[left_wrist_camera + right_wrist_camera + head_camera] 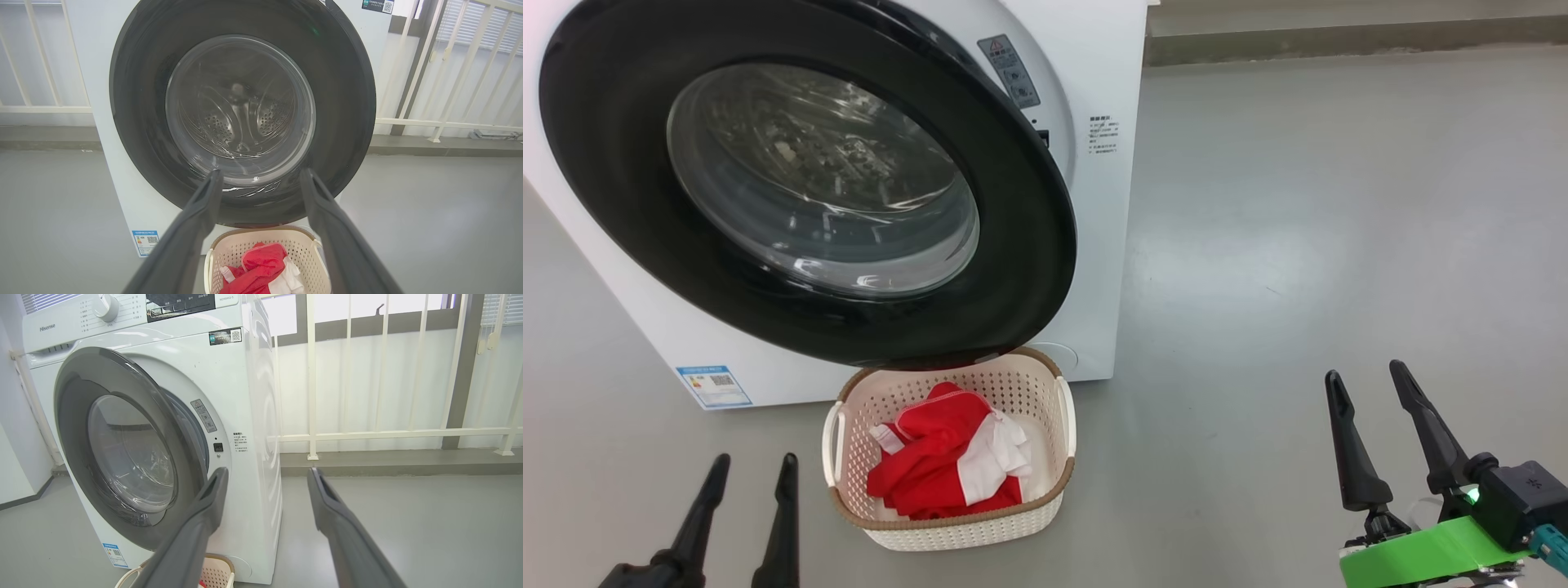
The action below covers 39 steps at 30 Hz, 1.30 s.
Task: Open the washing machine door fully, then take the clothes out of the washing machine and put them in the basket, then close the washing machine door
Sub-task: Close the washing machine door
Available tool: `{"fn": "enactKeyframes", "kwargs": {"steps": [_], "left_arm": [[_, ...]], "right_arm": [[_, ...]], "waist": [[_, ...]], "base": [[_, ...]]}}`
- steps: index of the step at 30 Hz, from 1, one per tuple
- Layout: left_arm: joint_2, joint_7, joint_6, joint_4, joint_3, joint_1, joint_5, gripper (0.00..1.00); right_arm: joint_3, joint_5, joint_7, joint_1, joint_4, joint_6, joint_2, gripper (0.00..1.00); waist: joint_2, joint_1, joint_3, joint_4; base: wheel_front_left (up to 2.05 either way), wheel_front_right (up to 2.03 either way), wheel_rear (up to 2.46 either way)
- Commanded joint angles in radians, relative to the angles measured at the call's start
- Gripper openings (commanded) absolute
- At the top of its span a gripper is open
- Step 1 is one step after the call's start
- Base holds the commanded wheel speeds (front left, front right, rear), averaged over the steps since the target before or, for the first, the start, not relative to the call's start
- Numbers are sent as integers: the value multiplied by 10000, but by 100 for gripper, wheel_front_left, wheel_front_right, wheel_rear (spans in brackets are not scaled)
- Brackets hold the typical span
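Note:
The washing machine (pixel 1094 82) stands at the upper left. The washing machine door (pixel 809 188), a black rim around bulging glass, is swung nearly shut, its right edge standing a little off the white front, as the right wrist view shows (pixel 73 428). Below it sits the basket (pixel 964 535) with the red and white clothes (pixel 931 457) heaped inside. My left gripper (pixel 755 461) is open and holds nothing, low on the left of the basket. My right gripper (pixel 1364 371) is open and holds nothing, far right over bare floor. The left wrist view faces the door (pixel 339 102), the basket (pixel 229 249) and the clothes (pixel 261 265).
Grey floor (pixel 1339 204) stretches wide to the right of the machine. A raised ledge (pixel 388 461) and a white railing (pixel 312 375) run along the wall behind. The basket sits directly under the door's lower rim.

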Motion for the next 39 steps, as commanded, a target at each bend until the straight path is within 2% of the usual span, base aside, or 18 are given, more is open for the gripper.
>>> {"fn": "enactKeyframes", "kwargs": {"steps": [1, 12, 31, 32, 33, 34, 35, 36, 37, 39], "left_arm": [[110, -119, -70, -313, 457, -135, 163, 100], [-205, -120, -160, -612, 894, 128, 631, 100], [-409, -120, -222, -497, 848, 125, 834, 100], [-412, -120, -223, -504, 836, 114, 843, 100], [-415, -120, -224, -516, 820, 104, 856, 100], [-419, -120, -225, -530, 802, 95, 866, 100], [-423, -120, -226, -541, 779, 86, 878, 100], [-427, -120, -227, -541, 738, 72, 893, 100], [-430, -120, -227, -538, 699, 56, 904, 100], [-437, -120, -228, -521, 609, 2, 922, 100]], "right_arm": [[153, -114, -65, -32, -321, 35, -83, 100], [138, -55, -65, 150, -369, 35, -83, 100], [318, -172, -65, 95, -314, 35, -83, 100], [346, -178, -65, 81, -302, 35, -83, 84], [373, -185, -65, 70, -281, 35, -83, 59], [406, -191, -65, 61, -243, 35, -83, 44], [439, -194, -65, 51, -200, 35, -83, 36], [454, -160, -65, 39, -157, 35, -83, 16], [477, -97, -65, 17, -101, 35, -83, 3], [568, -55, -65, -49, 42, 35, -83, 0]], "waist": [[-1, 0, -24, -28], [-1, 0, -43, -101], [-1, 0, -58, -152], [-1, 0, -50, -131], [-1, 0, -43, -104], [-1, 0, -37, -75], [-1, 0, -30, -42], [-1, 0, -18, 12], [-1, 0, -7, 60], [-1, 0, 25, 174]], "base": [[0, 0, 0], [0, 0, 0], [0, 0, 0], [0, 0, 0], [0, 0, 0], [0, 0, 0], [0, 0, 0], [0, 0, 0], [0, 0, 0], [0, 0, 0]]}}
